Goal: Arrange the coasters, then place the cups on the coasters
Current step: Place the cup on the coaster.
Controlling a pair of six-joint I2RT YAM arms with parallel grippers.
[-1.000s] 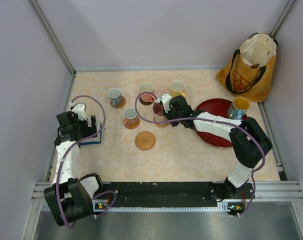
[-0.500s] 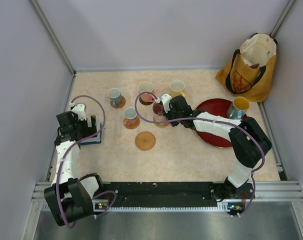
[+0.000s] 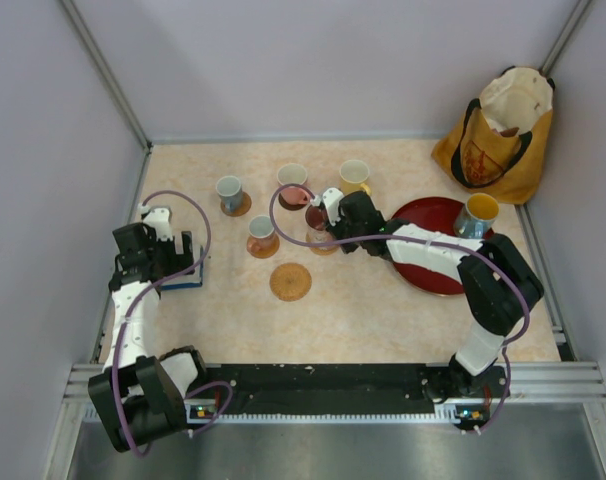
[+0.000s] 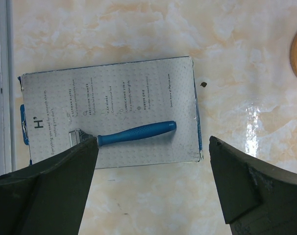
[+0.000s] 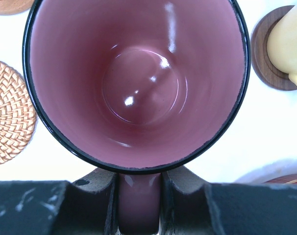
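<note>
My right gripper [image 3: 325,214] [image 5: 140,182] is shut on the handle of a pink cup [image 3: 316,218] [image 5: 136,83], which stands upright over a tan coaster [image 3: 323,245]; I cannot tell whether it touches. A pale yellow cup [image 3: 354,175] [image 5: 289,39] sits on a dark coaster [image 5: 263,54]. One blue-grey cup [image 3: 229,190] [image 3: 262,234] and two other pinkish cups stand on coasters. One woven coaster [image 3: 290,282] [image 5: 9,112] lies bare. A blue cup with yellow inside [image 3: 478,213] stands on the red tray [image 3: 423,265]. My left gripper [image 3: 173,262] [image 4: 152,147] is open and empty.
A razor box [image 3: 186,272] [image 4: 109,117] with a blue razor lies under the left gripper at the table's left edge. A yellow-orange bag [image 3: 498,125] stands in the far right corner. Grey walls close in the table on three sides.
</note>
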